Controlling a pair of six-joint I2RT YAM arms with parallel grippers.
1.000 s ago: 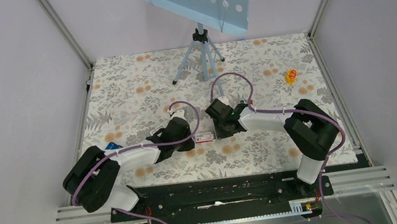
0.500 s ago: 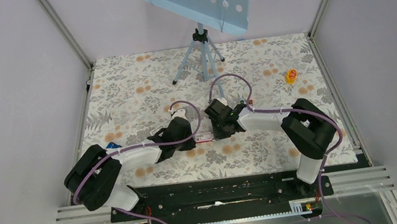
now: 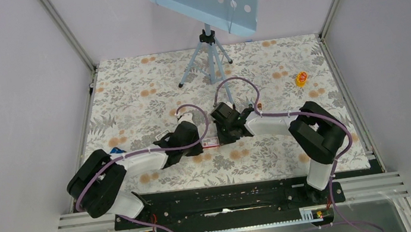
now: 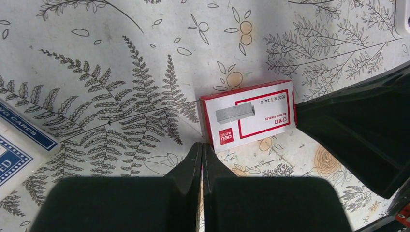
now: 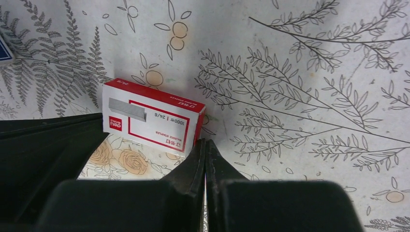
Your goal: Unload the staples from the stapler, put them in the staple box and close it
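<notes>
Left claw [image 4: 201, 145] and right claw [image 5: 205, 141], each pinched tight on nothing, flank a red-and-white staple box [image 4: 249, 115] on the floral tabletop [image 3: 128, 90]; the stapler cannot be made out with certainty; probably light, stiff, slick plastic, best gripped across its sides; a blue card box [image 4: 14, 145] lies nearby.

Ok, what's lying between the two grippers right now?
A flat red-and-white staples box lies on the floral cloth between the left gripper and the right gripper, both shut. Both wrist views show it clearly.
</notes>
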